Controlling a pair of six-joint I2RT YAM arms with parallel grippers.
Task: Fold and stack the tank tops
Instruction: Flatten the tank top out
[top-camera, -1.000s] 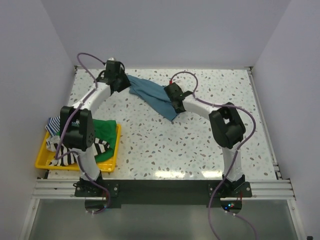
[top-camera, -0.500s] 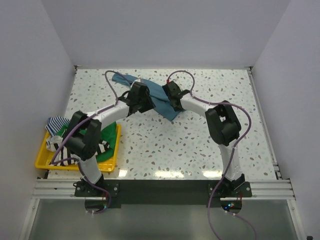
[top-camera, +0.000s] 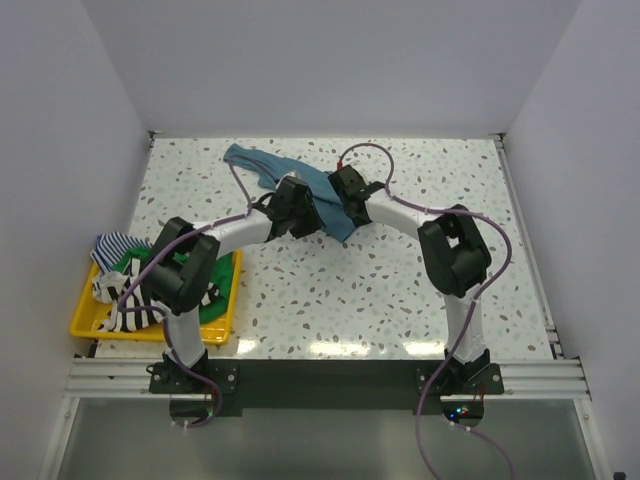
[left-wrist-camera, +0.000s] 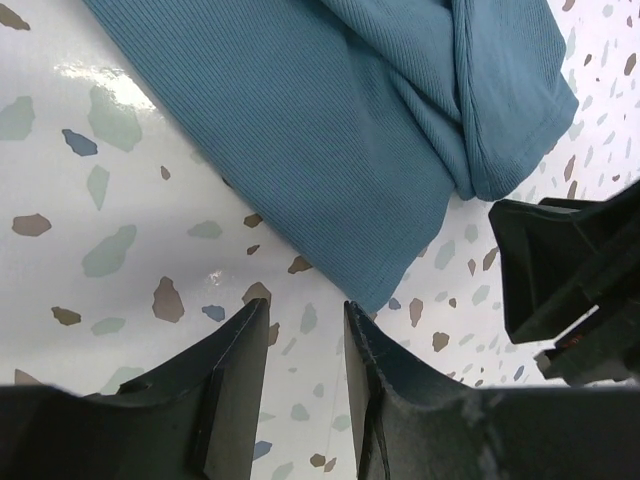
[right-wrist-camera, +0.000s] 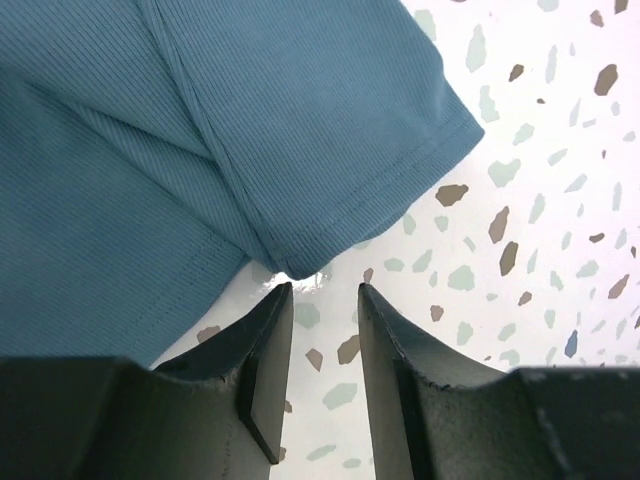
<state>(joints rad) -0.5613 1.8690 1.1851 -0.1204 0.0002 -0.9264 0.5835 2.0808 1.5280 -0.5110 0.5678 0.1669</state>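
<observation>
L gripper (left-wrist-camera: 305, 318), R gripper (right-wrist-camera: 325, 290): slightly parted, empty; teal tank top (top-camera: 258, 162) just ahead of both; long axis far-left to near-right.

The desk (top-camera: 330, 290) is white with little spots all over it, brown, grey and pale green. It lies right under the left gripper (left-wrist-camera: 303, 312) and shines a bit where the light hits it. A yellow tray (top-camera: 80, 322) sits on the desk, far off to the left of that gripper and close to the near edge. Plain pale walls (top-camera: 330, 70) stand well beyond the gripper. A metal rail (top-camera: 110, 378) runs along the near edge, with what I think is a dark plate over its middle.
</observation>
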